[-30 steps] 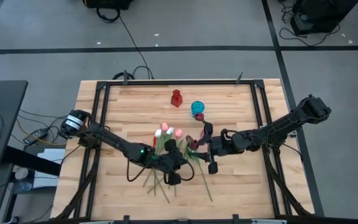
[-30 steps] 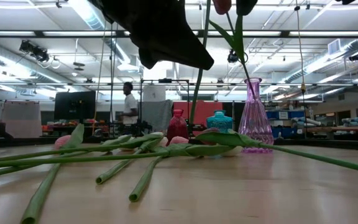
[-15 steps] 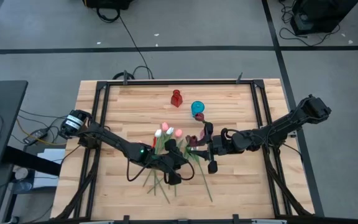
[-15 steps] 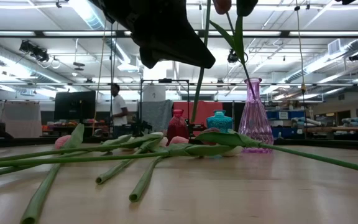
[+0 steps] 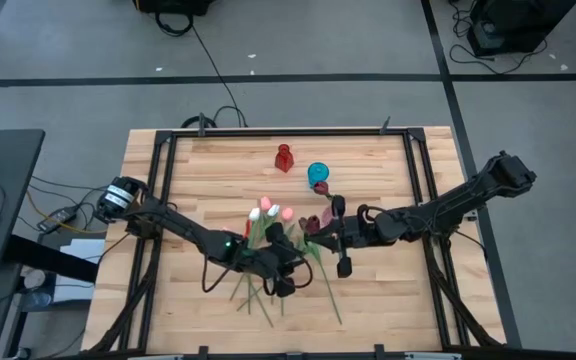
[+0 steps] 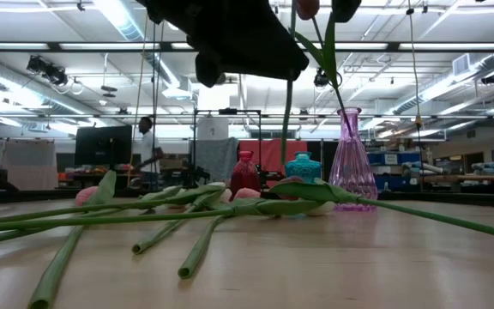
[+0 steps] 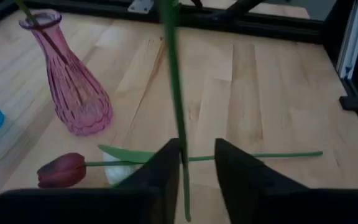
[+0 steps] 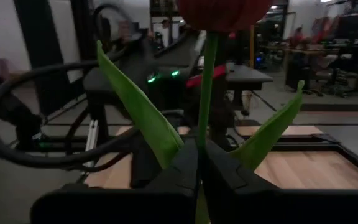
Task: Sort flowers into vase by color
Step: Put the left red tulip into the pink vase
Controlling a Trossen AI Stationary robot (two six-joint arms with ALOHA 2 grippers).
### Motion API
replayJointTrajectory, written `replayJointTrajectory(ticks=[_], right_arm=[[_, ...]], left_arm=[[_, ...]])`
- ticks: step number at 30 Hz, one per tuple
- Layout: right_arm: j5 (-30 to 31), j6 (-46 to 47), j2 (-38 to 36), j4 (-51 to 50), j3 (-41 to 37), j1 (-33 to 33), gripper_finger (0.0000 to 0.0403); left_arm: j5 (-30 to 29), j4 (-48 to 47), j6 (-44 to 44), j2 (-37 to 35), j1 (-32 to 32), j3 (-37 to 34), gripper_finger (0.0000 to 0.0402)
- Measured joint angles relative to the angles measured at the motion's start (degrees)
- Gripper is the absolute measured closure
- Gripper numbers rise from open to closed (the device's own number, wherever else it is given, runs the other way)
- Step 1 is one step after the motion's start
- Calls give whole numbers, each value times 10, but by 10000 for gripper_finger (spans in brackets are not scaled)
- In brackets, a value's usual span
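The right pincer (image 8: 199, 163) has closed on the stem of a dark red tulip (image 8: 219, 14), where a second ago its fingers stood apart around it; in its wrist view the two dark fingers meet on the green stem, with a long leaf rising on either side and the flower head just above. The left pincer (image 7: 196, 165), which had been clamped shut, has now opened part way: in its wrist view a thin green stem runs upright through the gap between its fingers (image 7: 163, 168), close to one of them, though whether it touches cannot be told. From above, both pincers meet over the middle of the worktop (image 5: 198, 165), the left one (image 5: 284, 283) slightly nearer and to the left, the right one (image 5: 338, 240) just to its right, and both arms have barely shifted. Below them the loose flowers (image 5: 258, 290) lie in a heap, pink and white heads toward the far side, stems fanning toward the near edge. A maroon tulip (image 7: 62, 170) lies flat beside the pink glass vase (image 7: 67, 81), which already holds a stem. A small red vase (image 5: 284, 158) and a blue vase (image 5: 318, 176) stand farther back. In the room behind, a person (image 6: 147, 154) has walked leftward.
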Motion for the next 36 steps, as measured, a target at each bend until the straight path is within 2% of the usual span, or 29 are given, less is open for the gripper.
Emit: replayJointTrajectory(ticks=[5,14,19,23,30,36], right_arm=[[21,6,-45,-69,0,7,388],[139,11,-155,-212,0,47,386],[136,23,-210,-264,0,49,386],[154,24,-246,-311,0,36,386],[164,-15,-288,-315,0,-23,386],[121,-24,-319,-313,0,-78,386]], left_arm=[[-29,3,4,-1,-10,0,240],[-86,-18,27,-3,-42,0,232],[-89,-30,48,-25,-47,0,231],[-100,-75,57,-68,-49,0,231],[-113,-157,74,-125,-52,0,231],[-114,-156,74,-118,-53,0,231]])
